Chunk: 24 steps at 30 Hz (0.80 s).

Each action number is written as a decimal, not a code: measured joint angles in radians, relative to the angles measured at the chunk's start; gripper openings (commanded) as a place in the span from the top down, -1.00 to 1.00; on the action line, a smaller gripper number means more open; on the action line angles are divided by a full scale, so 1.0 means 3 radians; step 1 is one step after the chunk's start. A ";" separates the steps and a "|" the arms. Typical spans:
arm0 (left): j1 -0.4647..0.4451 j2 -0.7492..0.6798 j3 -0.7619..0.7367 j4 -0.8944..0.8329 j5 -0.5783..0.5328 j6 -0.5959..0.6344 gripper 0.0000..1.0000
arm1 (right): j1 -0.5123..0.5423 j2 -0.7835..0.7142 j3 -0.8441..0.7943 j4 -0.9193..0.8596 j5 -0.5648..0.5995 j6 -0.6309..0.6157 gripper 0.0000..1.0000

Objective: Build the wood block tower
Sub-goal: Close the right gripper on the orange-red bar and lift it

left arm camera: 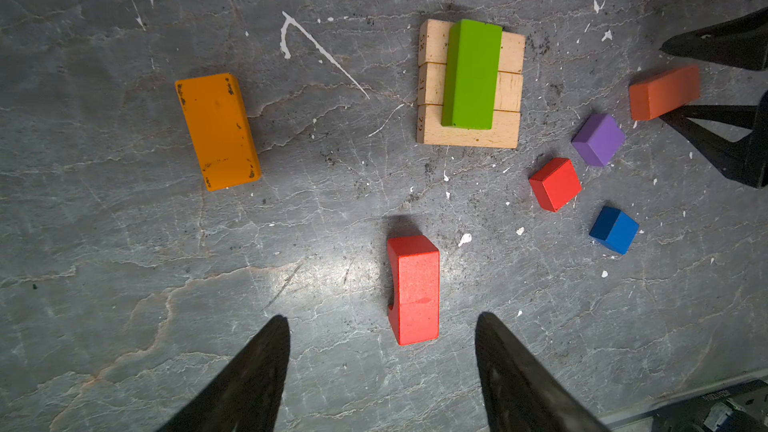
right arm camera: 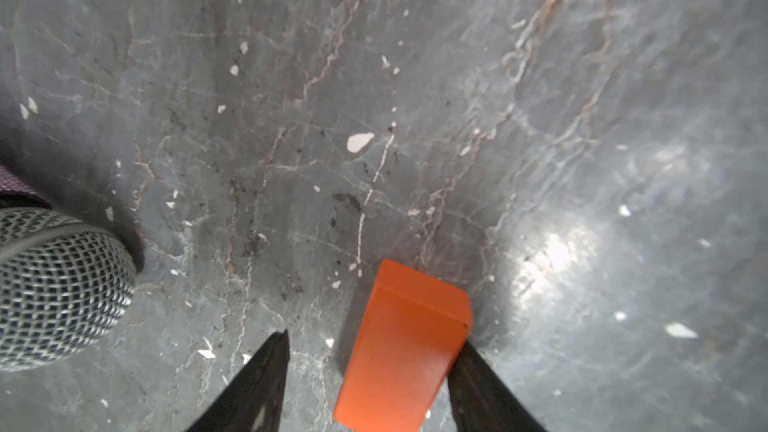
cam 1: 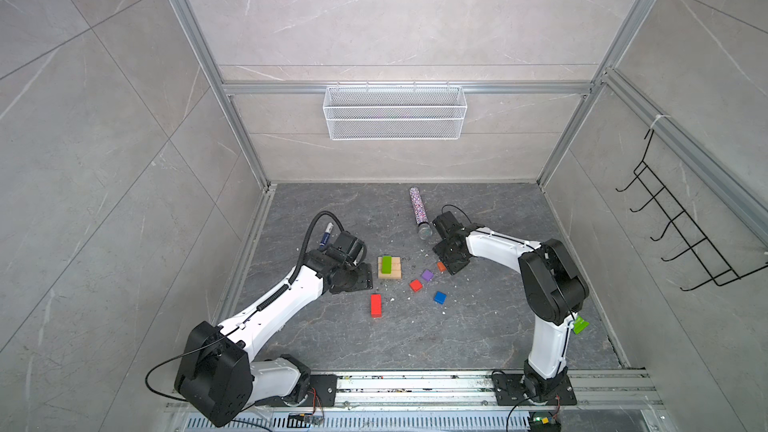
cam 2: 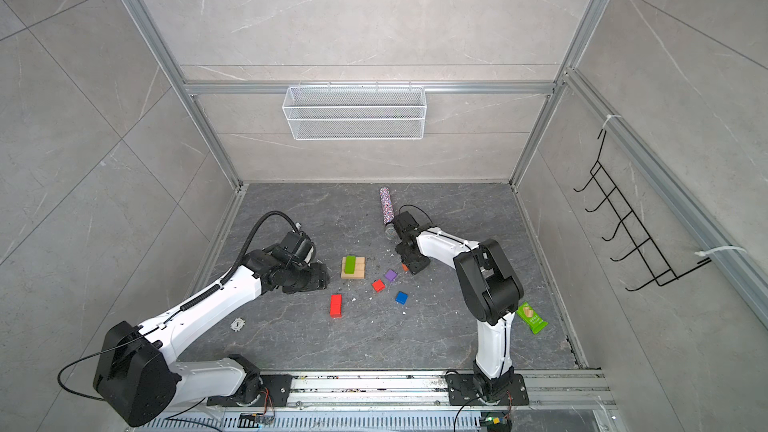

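Right end effector [right arm camera: 374, 338] straddles the red-orange block [right arm camera: 399, 347], jaws apart, one finger touching it. Left end effector [left arm camera: 382, 315] hangs spread and empty above the tabletop [left arm camera: 124, 284]. Mid-tabletop stands the tower [left arm camera: 509, 89]: three tan blocks [left arm camera: 432, 85] side by side, green oblong [left arm camera: 471, 76] laid across.

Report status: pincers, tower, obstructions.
Left pincer open, near red oblong. Right pincer open, straddling red-orange block. Tower: green block on tan base. Purple cube lies between that block and tower.
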 measured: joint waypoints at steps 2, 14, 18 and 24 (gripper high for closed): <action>0.0000 0.0000 0.0000 0.0000 -0.0001 0.0000 -0.46 | 0.0000 0.0006 0.0001 -0.0024 -0.0006 -0.0066 0.28; 0.0000 -0.0019 -0.0008 0.0009 -0.0029 0.0000 -0.45 | 0.0003 0.0128 0.0177 -0.0276 -0.0006 -0.0539 0.67; 0.0000 -0.0048 -0.0008 0.0013 -0.0064 0.0000 -0.44 | 0.0005 0.0127 0.0168 -0.0300 -0.0008 -0.0790 0.93; 0.0000 -0.0045 -0.0008 0.0036 -0.0071 0.0000 -0.44 | 0.0005 0.0056 0.0055 -0.0155 -0.0022 -0.1340 0.81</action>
